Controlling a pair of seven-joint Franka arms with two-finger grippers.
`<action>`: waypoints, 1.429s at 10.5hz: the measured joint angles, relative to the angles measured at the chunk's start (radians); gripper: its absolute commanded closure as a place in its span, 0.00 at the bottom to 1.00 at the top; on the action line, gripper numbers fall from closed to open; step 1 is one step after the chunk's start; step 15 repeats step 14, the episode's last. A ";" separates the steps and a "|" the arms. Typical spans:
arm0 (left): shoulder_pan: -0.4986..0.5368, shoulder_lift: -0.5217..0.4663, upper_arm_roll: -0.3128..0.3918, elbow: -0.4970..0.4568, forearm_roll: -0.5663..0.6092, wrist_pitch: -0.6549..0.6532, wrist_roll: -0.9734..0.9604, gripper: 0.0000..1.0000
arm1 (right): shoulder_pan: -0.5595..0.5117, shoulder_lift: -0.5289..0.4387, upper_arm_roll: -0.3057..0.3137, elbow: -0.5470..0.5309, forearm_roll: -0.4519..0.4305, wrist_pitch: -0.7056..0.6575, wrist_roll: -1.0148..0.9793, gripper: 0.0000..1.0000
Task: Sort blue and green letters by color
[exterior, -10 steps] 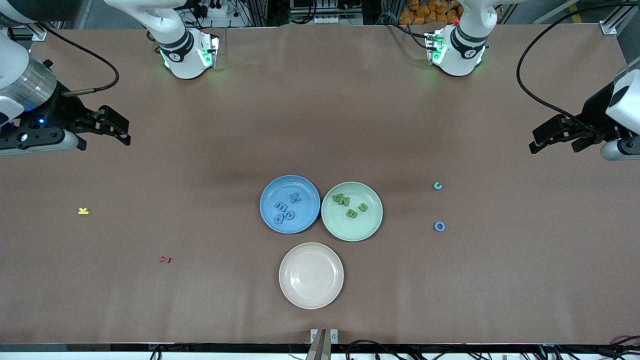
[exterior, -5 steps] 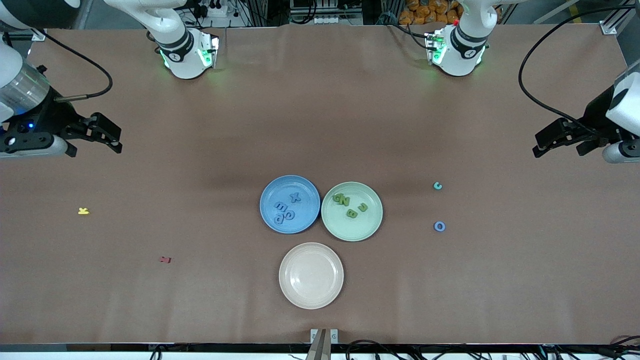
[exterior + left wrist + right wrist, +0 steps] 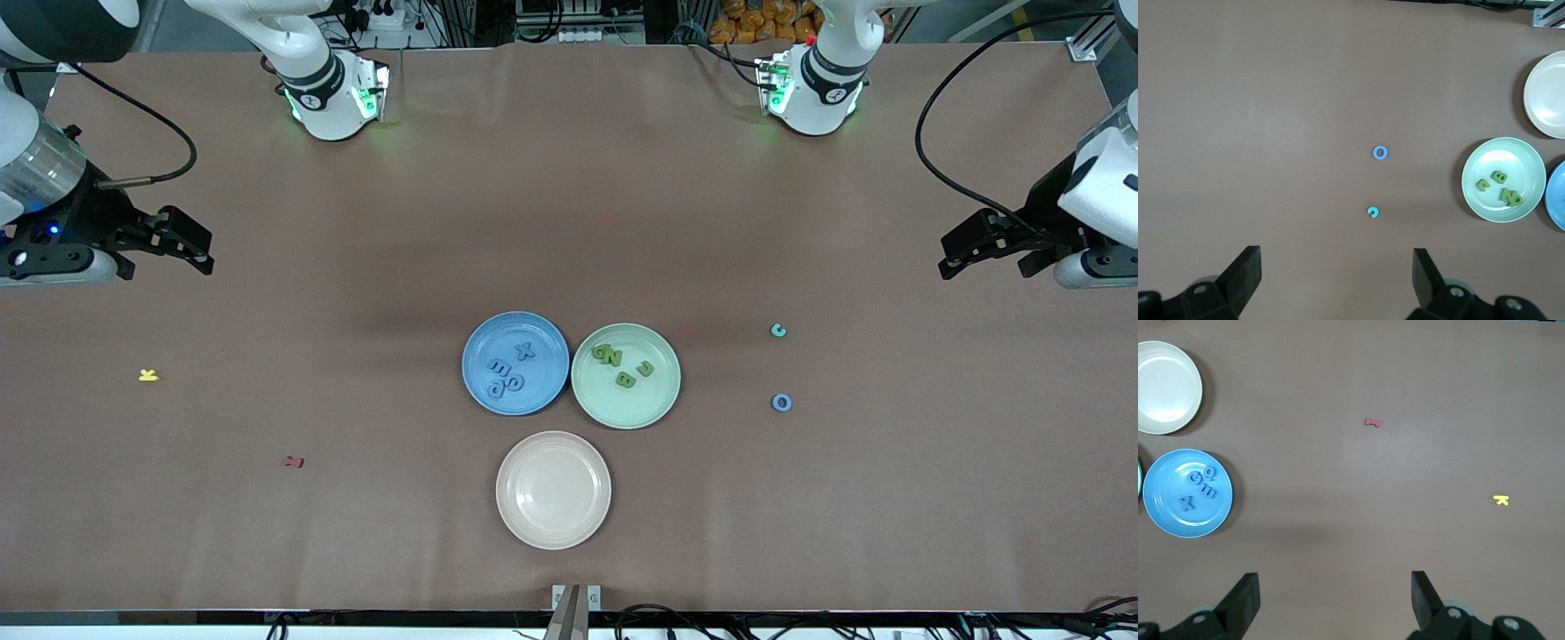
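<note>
At frame centre, the blue plate (image 3: 515, 363) holds blue letters (image 3: 509, 372) and the green plate (image 3: 626, 375) beside it holds green letters (image 3: 622, 365). A blue O (image 3: 781, 403) and a teal letter (image 3: 778, 331) lie on the desk (image 3: 569, 222) at mid-right. The cream plate (image 3: 553, 490) sits lower centre. The left end effector (image 3: 978, 249), right edge, and the right end effector (image 3: 182, 244), left edge, hang spread, holding nothing.
</note>
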 measured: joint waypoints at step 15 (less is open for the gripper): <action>-0.001 -0.002 -0.039 0.003 0.090 0.002 0.000 0.00 | 0.000 -0.001 -0.014 -0.002 -0.001 -0.010 0.000 0.00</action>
